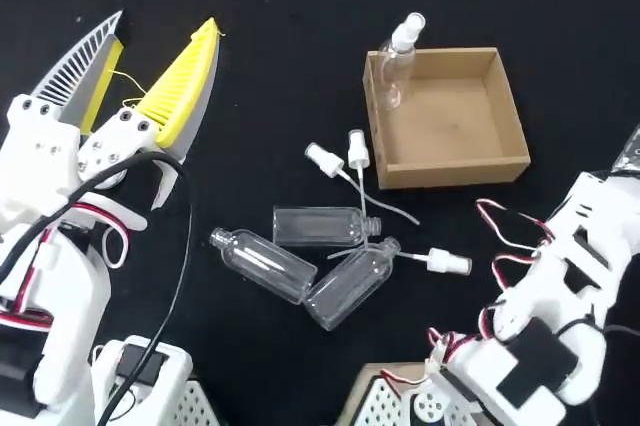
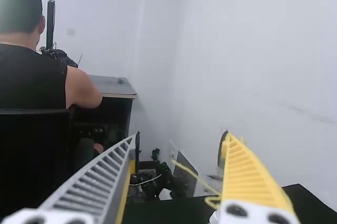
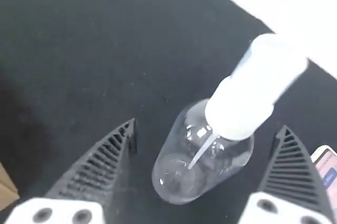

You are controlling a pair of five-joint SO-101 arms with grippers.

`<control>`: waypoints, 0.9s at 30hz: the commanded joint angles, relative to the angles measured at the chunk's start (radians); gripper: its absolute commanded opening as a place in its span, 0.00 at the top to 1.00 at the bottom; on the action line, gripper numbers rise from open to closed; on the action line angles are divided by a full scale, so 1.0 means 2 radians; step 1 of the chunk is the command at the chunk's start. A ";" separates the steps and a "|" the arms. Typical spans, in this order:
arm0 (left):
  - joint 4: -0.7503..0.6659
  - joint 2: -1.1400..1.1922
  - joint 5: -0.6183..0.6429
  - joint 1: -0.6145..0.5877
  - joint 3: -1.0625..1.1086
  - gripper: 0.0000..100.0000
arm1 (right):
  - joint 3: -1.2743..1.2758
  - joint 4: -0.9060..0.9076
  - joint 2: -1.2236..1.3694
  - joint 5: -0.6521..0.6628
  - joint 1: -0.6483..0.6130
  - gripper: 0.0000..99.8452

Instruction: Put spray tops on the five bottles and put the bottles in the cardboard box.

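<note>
A cardboard box (image 1: 505,111) stands at the back right of the black table, and a capped bottle (image 1: 396,64) leans in its far left corner. Three uncapped clear bottles (image 1: 320,226) (image 1: 262,264) (image 1: 350,281) lie together in the middle. Loose white spray tops (image 1: 325,159) (image 1: 357,151) (image 1: 445,262) lie around them. My left gripper (image 1: 163,21) is raised at the left, open and empty, aimed into the room (image 2: 179,137). In the right wrist view my right gripper (image 3: 208,129) is open, with a finger on either side of an upright bottle (image 3: 184,176) wearing a white spray top (image 3: 253,92).
The right arm (image 1: 560,276) runs off the table's right edge. A printed card or phone (image 3: 326,169) lies close to the upright bottle. White arm bases stand along the front edge.
</note>
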 commanded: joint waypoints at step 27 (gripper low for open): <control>-0.011 0.001 -0.002 -0.001 -0.004 0.75 | -0.050 -0.029 0.017 -0.068 0.005 0.65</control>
